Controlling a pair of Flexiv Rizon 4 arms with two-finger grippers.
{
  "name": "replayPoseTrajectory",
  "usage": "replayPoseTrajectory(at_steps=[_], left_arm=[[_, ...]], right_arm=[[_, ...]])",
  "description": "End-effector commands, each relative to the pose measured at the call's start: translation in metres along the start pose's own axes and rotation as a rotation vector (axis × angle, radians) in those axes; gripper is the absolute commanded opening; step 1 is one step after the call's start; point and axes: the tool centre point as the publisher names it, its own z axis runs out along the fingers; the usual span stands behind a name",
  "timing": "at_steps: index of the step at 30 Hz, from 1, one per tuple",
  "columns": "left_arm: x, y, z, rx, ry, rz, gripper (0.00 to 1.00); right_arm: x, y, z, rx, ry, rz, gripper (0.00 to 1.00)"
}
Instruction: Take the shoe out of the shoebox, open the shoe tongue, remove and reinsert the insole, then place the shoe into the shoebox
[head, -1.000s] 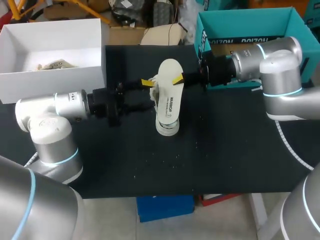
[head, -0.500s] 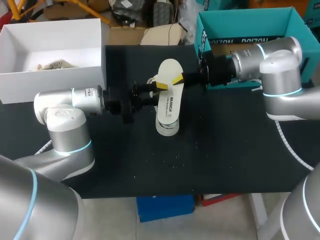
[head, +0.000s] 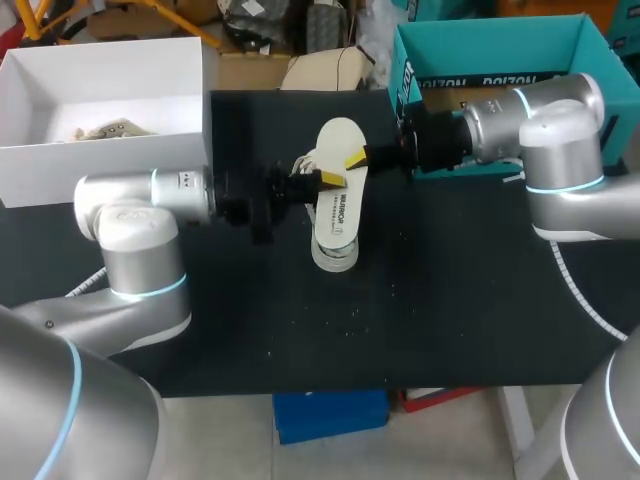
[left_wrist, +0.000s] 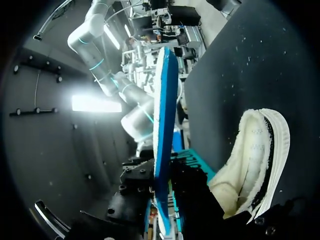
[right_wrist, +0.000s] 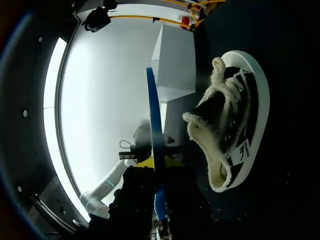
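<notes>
Over the shoe (right_wrist: 227, 130), right gripper (head: 355, 158) clamps the insole (head: 338, 195); whether left gripper (head: 325, 178) grips it is unclear.

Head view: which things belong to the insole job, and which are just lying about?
In the job:
- insole, held by the right gripper
- left gripper, at the insole
- shoe, on the table
- white box or teal box: cannot tell which is the shoebox

Lying about:
- another shoe in the white box
- whichever box is not the shoebox
</notes>
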Motion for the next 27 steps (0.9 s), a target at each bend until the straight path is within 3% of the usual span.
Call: replayPoseTrajectory(at_steps=[1,2,4,10,18,23,25,27], left_arm=[[0.000,0.000,0.003,-0.011,0.008,0.002,0.00],[0.000,0.000,0.003,-0.015,0.011,0.005,0.00],[-0.002,-0.001,0.000,-0.019,0.018,0.009,0.00],[-0.010,-0.016,-0.018,-0.088,0.122,-0.045,0.00],[-0.017,-0.052,-0.043,-0.109,0.310,-0.095,0.00],[-0.018,-0.080,-0.055,-0.068,0.445,-0.122,0.00],[-0.018,-0.087,-0.056,-0.054,0.449,-0.123,0.00],[-0.018,-0.087,-0.056,-0.054,0.449,-0.123,0.00]], right_arm=[[0.000,0.001,0.001,0.000,-0.003,0.000,0.00],[0.000,0.000,-0.003,-0.024,0.021,0.006,1.00],[-0.002,0.000,-0.010,-0.055,0.051,0.010,1.00],[-0.018,-0.009,-0.034,-0.097,-0.037,0.060,1.00],[-0.028,-0.029,-0.070,-0.147,-0.184,0.083,1.00],[-0.028,-0.045,-0.096,-0.218,-0.425,0.059,1.00],[-0.023,-0.051,-0.107,-0.285,-0.486,0.032,1.00],[-0.023,-0.051,-0.107,-0.285,-0.486,0.032,1.00]])
